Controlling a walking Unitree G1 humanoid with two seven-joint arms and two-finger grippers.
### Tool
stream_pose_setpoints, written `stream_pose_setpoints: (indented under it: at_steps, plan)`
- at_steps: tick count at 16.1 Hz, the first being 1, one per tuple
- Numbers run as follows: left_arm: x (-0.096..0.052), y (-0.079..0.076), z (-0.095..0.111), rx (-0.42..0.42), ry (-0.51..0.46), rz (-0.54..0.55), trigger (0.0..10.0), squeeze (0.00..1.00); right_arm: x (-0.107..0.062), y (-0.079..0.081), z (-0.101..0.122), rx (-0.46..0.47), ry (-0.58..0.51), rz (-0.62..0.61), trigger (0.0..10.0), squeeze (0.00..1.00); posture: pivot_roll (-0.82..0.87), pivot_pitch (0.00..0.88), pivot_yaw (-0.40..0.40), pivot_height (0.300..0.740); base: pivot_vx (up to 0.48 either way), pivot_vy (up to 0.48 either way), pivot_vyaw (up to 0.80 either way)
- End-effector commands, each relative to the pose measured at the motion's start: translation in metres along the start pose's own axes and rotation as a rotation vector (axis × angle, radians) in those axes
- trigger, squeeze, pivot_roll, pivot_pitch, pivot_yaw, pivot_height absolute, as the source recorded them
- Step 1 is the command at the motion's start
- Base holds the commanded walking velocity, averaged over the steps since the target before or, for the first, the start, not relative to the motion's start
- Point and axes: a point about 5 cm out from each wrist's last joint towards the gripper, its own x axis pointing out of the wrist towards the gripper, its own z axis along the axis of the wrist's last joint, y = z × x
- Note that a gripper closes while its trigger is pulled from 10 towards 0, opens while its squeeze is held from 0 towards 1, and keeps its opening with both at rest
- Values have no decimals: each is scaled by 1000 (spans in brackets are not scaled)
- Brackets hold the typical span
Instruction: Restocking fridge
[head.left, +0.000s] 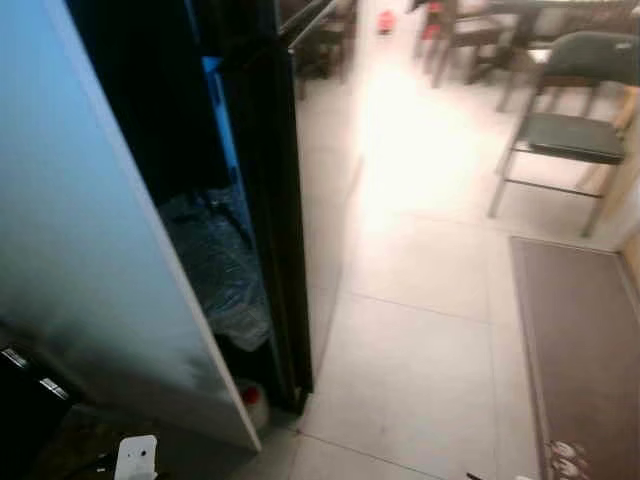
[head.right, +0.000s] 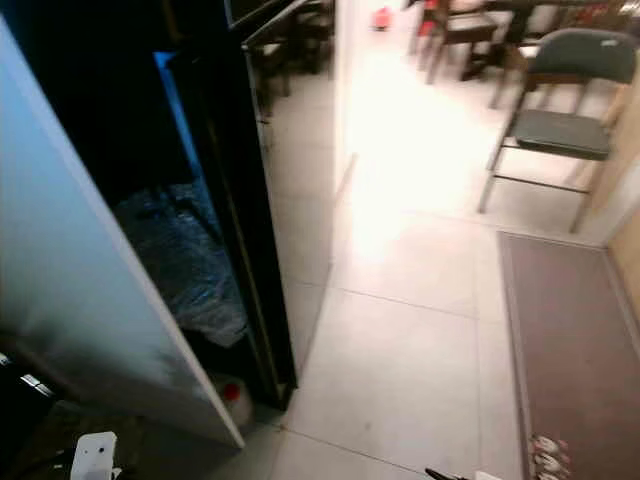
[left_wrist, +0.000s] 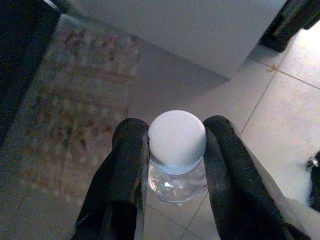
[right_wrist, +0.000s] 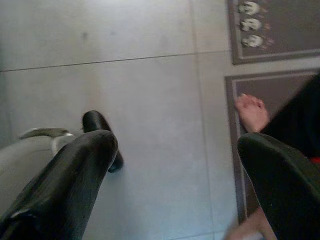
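My left gripper (left_wrist: 176, 129) is shut on the neck of a clear bottle with a white screw cap (left_wrist: 177, 136), seen from above over a patterned mat and grey tiles. The fridge stands at the left with its pale door (head.left: 90, 230) swung open and a dark inside (head.left: 190, 110). A crumpled plastic bag (head.left: 225, 270) lies low in the fridge. A small red-capped bottle (head.left: 252, 397) sits at its foot. My right gripper (right_wrist: 180, 150) hangs open over the floor tiles with nothing between its fingers.
A person's bare foot (right_wrist: 251, 111) rests on a brown mat (right_wrist: 280, 30) close to my right gripper. The brown mat (head.left: 580, 350) runs along the right. A dark chair (head.left: 575, 120) and more chairs stand at the back. Pale tiled floor (head.left: 420, 330) lies ahead.
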Motion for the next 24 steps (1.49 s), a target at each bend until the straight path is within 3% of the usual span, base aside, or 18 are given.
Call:
stream_pose_setpoints:
  at_steps: [1, 9, 16, 20, 24]
  plan:
    - [-1, 8, -6, 21, 25, 9, 10000, 0, 0, 7, -2, 7, -5, 8, 10000, 0, -40, 0, 62, 740, 0, 0, 0]
    - [-4, 14, -13, 21, 41, 13, 10000, 0, -1, 10, -6, 13, -19, 33, 10000, 0, -36, 0, 59, 740, 0, 0, -98]
    - [-2, 2, -9, 12, 31, 2, 10000, 0, -1, 5, -2, 33, -40, -1, 10000, 0, -34, 0, 52, 740, 0, 251, -225]
    - [-2, 2, -8, 8, 29, 2, 10000, 0, -1, 5, -2, 46, -35, 1, 10000, 0, -29, 0, 50, 740, 0, 253, 0]
    - [-1, 4, -4, 6, 14, 4, 10000, 0, -1, 5, -3, 43, -32, 4, 10000, 0, -28, 0, 51, 740, 0, 256, -734]
